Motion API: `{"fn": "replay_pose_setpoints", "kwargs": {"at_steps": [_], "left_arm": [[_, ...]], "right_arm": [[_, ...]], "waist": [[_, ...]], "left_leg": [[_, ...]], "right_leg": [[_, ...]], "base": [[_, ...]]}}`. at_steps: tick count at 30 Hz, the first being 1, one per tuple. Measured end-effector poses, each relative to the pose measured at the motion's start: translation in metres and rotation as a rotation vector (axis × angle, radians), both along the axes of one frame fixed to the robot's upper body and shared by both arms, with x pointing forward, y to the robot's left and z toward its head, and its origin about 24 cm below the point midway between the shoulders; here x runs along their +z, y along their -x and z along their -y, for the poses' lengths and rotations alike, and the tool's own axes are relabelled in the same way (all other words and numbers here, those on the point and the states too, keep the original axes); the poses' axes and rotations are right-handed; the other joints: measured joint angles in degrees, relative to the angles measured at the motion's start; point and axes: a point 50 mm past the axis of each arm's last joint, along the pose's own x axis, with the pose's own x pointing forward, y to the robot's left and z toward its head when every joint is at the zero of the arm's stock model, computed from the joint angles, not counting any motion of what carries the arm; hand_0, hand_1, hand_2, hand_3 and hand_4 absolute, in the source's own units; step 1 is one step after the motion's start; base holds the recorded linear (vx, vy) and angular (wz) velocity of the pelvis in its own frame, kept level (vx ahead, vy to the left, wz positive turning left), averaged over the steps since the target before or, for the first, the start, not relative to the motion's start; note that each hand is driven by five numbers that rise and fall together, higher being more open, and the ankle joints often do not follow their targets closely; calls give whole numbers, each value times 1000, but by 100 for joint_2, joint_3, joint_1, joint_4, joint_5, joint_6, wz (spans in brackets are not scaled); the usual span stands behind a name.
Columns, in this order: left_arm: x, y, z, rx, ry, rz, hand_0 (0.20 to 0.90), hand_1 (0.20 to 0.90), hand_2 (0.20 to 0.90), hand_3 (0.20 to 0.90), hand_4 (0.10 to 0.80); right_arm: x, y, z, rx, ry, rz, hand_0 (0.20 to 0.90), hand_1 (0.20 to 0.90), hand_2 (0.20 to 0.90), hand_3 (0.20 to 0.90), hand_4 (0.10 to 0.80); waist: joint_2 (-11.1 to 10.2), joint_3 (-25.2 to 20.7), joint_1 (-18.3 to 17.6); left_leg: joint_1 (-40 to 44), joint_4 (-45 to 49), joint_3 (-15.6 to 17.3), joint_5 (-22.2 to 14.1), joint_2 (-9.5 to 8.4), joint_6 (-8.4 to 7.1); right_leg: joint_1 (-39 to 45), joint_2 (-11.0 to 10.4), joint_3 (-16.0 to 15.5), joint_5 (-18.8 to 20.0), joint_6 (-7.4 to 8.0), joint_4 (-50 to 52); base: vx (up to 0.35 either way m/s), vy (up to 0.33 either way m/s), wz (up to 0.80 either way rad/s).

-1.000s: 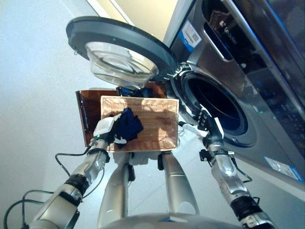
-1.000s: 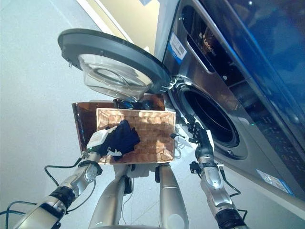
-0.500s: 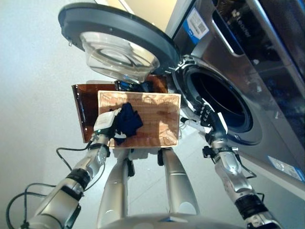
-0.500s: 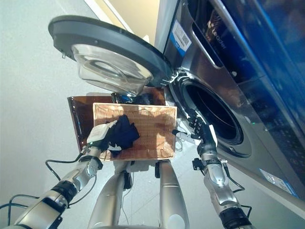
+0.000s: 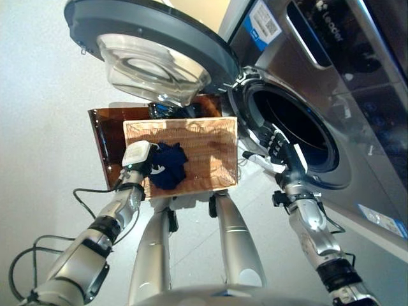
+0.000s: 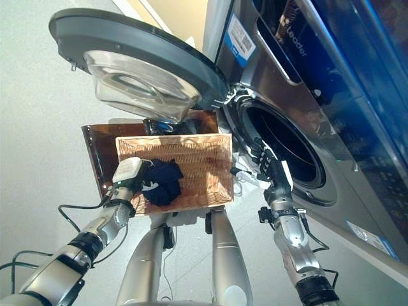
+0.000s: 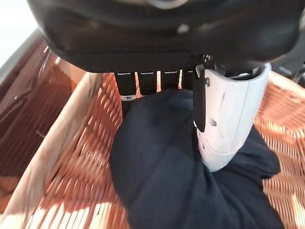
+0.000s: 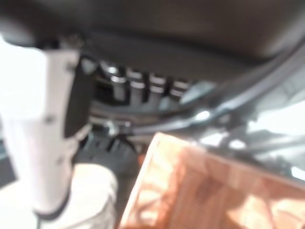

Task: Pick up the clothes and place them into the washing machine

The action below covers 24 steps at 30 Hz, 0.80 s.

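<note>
A dark blue garment (image 5: 167, 167) lies in the left part of the shallow wicker basket (image 5: 213, 131). My left hand (image 5: 137, 156) rests at the basket's left side. In the left wrist view its white-covered thumb (image 7: 228, 119) presses on the garment (image 7: 167, 181) while its fingers reach in behind it, closing on the cloth. The washing machine's drum opening (image 5: 293, 131) is dark and its round door (image 5: 146, 44) stands wide open above the basket. My right hand (image 5: 280, 150) is open with straight fingers, just in front of the opening's lower rim, holding nothing.
The basket sits on a low dark brown box (image 5: 105, 137) left of the machine. The open door overhangs the basket's far edge. In the right wrist view the basket's corner (image 8: 190, 191) lies close beside my right hand (image 8: 43, 133).
The whole picture has shifted, so the camera moved. The garment now lies flatter and lower in the basket under my left hand. The right hand stays by the opening.
</note>
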Motion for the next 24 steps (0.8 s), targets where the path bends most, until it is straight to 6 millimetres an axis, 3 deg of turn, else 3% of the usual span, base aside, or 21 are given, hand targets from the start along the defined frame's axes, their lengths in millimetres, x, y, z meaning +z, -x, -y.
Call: {"fn": "replay_pose_setpoints", "kwargs": {"at_steps": [24], "left_arm": [[-8,8,-9,59,71,-43,200,200,200,200,300]], "right_arm": [[-5,2,0,13,1,-21,900,900,900,900,800]], "waist": [[-42,-169,-65]], "left_leg": [[-42,219,-4,-80,14,-18]], "right_leg": [[13,-2,9,0,1,112]], "base": [[10,1,1]]}}
